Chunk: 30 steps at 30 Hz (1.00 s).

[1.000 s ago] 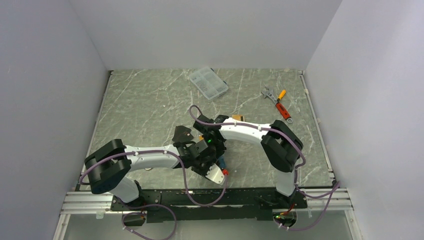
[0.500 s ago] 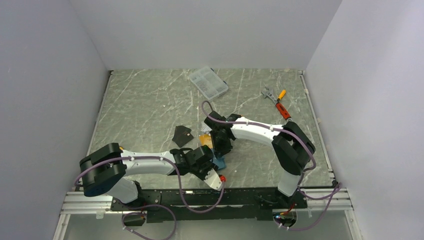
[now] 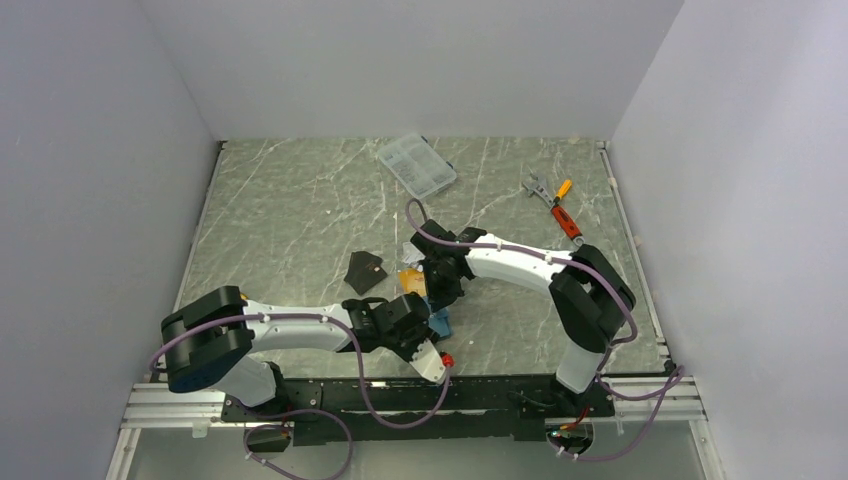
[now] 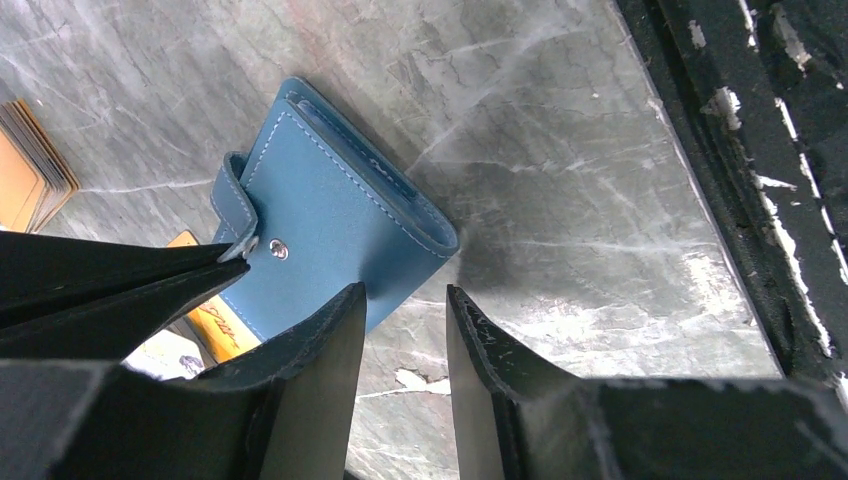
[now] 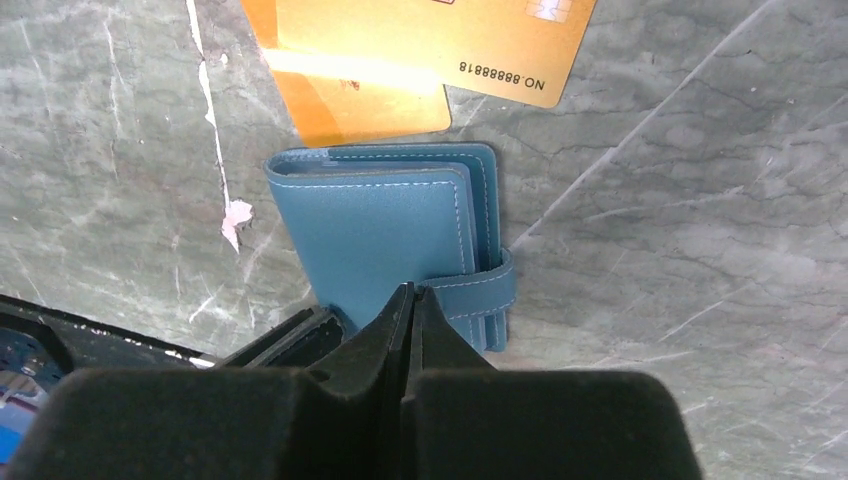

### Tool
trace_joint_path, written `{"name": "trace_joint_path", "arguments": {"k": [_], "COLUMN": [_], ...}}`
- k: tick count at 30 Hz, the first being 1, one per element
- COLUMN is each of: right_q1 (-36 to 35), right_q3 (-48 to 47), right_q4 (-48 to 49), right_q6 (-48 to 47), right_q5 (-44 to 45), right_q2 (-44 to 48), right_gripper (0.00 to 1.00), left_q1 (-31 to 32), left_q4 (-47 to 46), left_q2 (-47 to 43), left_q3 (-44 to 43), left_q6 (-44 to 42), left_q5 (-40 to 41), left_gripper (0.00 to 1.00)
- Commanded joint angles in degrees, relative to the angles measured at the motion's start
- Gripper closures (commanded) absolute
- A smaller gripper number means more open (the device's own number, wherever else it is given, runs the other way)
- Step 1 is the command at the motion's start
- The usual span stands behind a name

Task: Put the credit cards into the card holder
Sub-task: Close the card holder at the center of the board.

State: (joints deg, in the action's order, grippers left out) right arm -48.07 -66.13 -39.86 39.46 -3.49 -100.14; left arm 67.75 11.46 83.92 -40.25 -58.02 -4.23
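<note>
teal-blue card holder (image 5: 380,230), orange-gold credit cards (image 5: 430,40), grey-green veined table (image 5: 700,200)

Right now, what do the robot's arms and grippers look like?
The left arm and right arm are white tubes joined by bulky black housings, with purple cables looped along them. The left gripper and right gripper have matte black, tapering fingers.

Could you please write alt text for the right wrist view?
A closed blue card holder lies on the marble table, its tab wrapped over one edge, with the shut right gripper tip at its near edge. Two gold cards overlap just beyond it.
</note>
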Motion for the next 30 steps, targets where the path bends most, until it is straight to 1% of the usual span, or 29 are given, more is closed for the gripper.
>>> {"name": "trace_joint_path", "arguments": {"k": [1, 4, 8, 17, 25, 30], "right_q1": [-0.12, -0.5, -0.44, 0.6, 0.48, 0.42], "right_q3": [-1.66, -3.13, -3.09, 1.75, 5.59, 7.48], "right_q4": [-1.92, -3.99, -4.32, 1.96, 5.26, 7.1], "right_q6": [-0.2, -0.7, 0.09, 4.76, 7.68, 10.29], "right_q5": [1.53, 2.36, 1.81, -3.09, -2.33, -0.17], "right_q2": [2.71, 2.8, 3.51, 5.18, 4.41, 6.02], "right_gripper": [1.0, 1.0, 1.0, 1.0, 1.0, 1.0], "left_q1": [0.28, 0.18, -0.52, -1.48, -2.17, -2.57], "left_q4": [-0.32, 0.13, 1.18, 2.69, 3.13, 3.75], "left_q2": [0.43, 0.8, 0.82, 1.28, 1.66, 1.82], "left_q3": [-1.15, -1.4, -2.46, -3.78, -3.71, -3.56], "left_q6": [-1.19, -0.97, -0.85, -0.9, -1.19, -1.24], "left_q5": [-0.89, -1.42, -2.66, -4.53, -5.26, -5.78], "left_gripper": [0.59, 0.59, 0.59, 0.6, 0.61, 0.64]}}
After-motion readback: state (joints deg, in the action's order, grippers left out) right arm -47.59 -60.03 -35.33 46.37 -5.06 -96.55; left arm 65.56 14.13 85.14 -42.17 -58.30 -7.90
